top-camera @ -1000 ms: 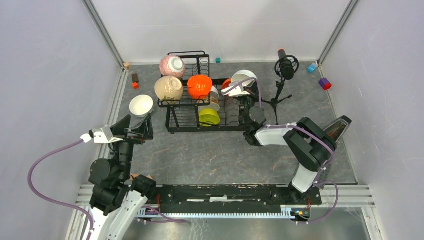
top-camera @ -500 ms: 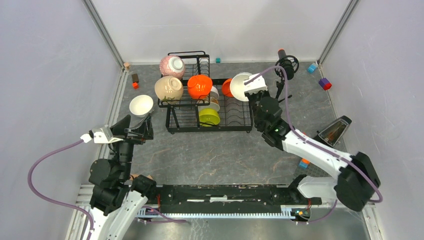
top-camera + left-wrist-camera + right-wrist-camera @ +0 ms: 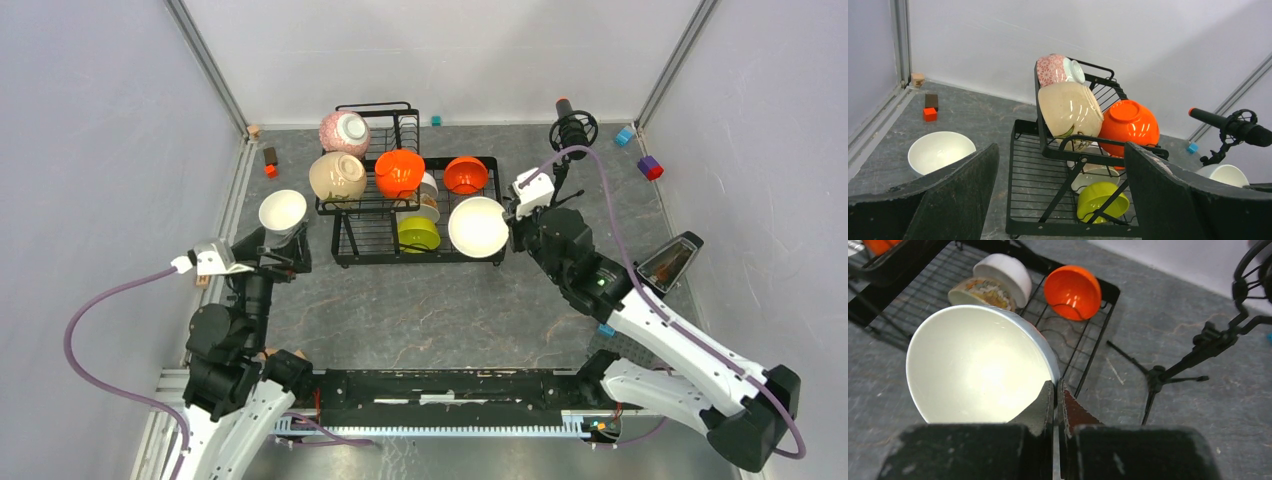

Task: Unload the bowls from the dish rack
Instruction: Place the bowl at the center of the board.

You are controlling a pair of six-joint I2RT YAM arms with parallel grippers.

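The right gripper [image 3: 1055, 390] clamps only the thin rim of the white bowl [image 3: 978, 365], which hangs just left of its tips over the dish rack [image 3: 420, 260], so a quick swing could twist it loose, while the left gripper [image 3: 1060, 150] gapes empty.

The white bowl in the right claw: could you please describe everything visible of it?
The white bowl is round, plain, glossy like glazed ceramic, and empty. The right claw is shut on its rim, holding it mouth upward over the near right corner of the rack. Whether it touches the rack wires I cannot tell.
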